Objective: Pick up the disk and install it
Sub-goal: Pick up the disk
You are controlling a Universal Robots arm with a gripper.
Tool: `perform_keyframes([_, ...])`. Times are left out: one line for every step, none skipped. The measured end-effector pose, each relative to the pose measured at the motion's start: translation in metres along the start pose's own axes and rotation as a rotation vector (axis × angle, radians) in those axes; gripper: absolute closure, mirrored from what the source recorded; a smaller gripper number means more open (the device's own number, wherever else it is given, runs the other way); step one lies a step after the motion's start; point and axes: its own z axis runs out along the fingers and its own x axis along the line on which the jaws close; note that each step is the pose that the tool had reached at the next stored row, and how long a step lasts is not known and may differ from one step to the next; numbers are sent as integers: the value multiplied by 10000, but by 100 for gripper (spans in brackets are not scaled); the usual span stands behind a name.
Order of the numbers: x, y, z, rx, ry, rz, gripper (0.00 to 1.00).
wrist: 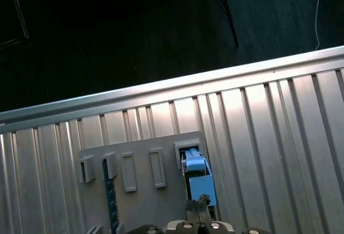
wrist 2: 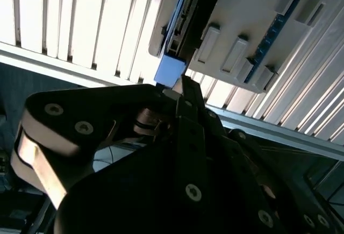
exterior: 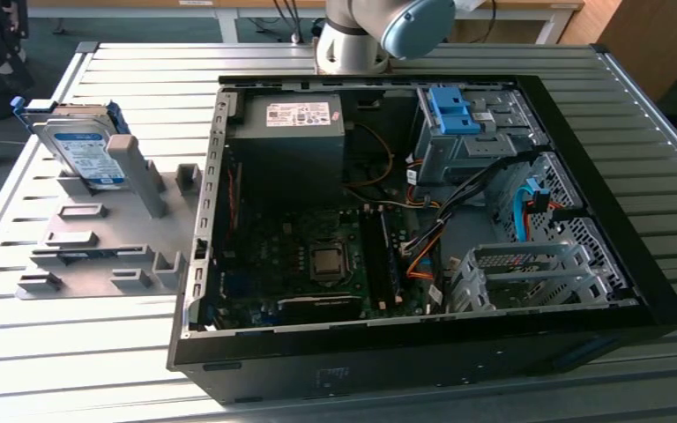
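The disk [exterior: 85,150] stands on edge in a slot of the grey holder plate [exterior: 103,256], on the table at the exterior view's left. It is silver with a white-and-blue label and a blue carrier rail. In the first wrist view I look down on its blue rail [wrist: 198,177], with the gripper [wrist: 201,204] just over it. In the second wrist view the gripper [wrist 2: 180,86] points at the blue end of the disk [wrist 2: 171,71]. The arm's base [exterior: 362,35] stands at the table's far side.
An open black computer case [exterior: 433,352] lies in the middle of the slatted metal table [exterior: 103,370]. Inside it are a grey power-supply box [exterior: 292,141], a grey drive bay with a blue bracket [exterior: 454,110], and cables. The holder plate has several more slots [wrist: 128,172].
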Motion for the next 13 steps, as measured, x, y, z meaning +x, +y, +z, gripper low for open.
perform_keyframes([0,0,-1,-2,1,9,89])
perform_keyframes([0,0,-1,-2,1,9,89])
perform_keyframes([0,0,-1,-3,2,0,77])
perform_keyframes([0,0,0,-4,3,-40,77])
perform_keyframes([-1,0,6,-1,5,-132,71])
perform_keyframes([-5,2,20,1,10,-221,65])
perform_keyframes([-11,3,38,2,13,-302,65])
perform_keyframes([-17,6,56,6,14,-367,59])
perform_keyframes([-25,10,74,12,15,-416,53])
perform_keyframes([-36,17,92,20,21,-451,53])
perform_keyframes([-48,23,109,27,28,-484,47])
perform_keyframes([-54,26,128,30,30,-541,47])
perform_keyframes([-55,25,146,31,34,-658,47])
